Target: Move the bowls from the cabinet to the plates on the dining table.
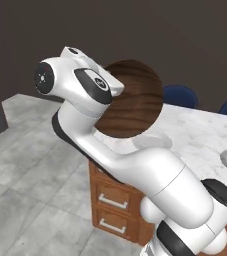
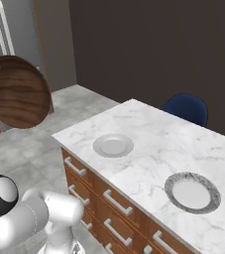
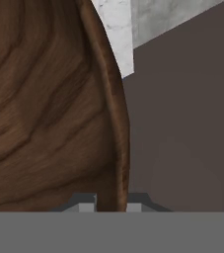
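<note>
Arm (image 1: 135, 165) raised, gripper (image 3: 111, 203) pinching the wooden bowl's (image 1: 135, 102) rim; the bowl hides most of the fingers.

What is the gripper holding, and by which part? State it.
The gripper holds the dark brown wooden bowl by its rim, the fingers pinching the edge from either side.
</note>
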Available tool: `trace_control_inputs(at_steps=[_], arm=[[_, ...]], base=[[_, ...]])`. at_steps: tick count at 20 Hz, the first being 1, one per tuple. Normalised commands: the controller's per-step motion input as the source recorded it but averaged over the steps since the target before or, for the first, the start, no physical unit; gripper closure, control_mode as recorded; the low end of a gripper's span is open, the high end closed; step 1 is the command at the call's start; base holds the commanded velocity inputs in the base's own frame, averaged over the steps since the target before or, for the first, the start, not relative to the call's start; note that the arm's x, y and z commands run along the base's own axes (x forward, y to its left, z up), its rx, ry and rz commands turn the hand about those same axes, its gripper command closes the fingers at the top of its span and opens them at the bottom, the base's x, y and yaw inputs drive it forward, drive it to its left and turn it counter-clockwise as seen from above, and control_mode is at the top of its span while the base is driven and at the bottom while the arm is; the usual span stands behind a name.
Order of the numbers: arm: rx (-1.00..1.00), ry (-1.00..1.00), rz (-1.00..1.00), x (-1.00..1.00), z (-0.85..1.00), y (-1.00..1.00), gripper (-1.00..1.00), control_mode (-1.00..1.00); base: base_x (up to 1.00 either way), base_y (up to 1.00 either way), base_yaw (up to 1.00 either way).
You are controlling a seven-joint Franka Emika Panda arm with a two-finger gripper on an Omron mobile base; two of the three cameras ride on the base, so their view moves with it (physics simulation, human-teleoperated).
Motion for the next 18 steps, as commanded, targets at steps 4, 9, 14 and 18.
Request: trace_control_inputs(at_steps=[4, 9, 14, 18], arm=[[0.00, 0.00, 0.00, 0.00, 0.00, 0.00, 1.00, 1.00], [0.00, 0.00, 0.00, 0.00, 0.00, 0.00, 1.00, 1.00], [0.00, 0.00, 0.00, 0.00, 0.00, 0.00, 1.00, 1.00], [0.00, 0.00, 0.00, 0.00, 0.00, 0.00, 1.00, 1.00]], base=[[0.62, 0.07, 0.03], [0.62, 0.00, 0.04], [0.31, -0.01, -0.13], [0.00, 0.00, -0.25]])
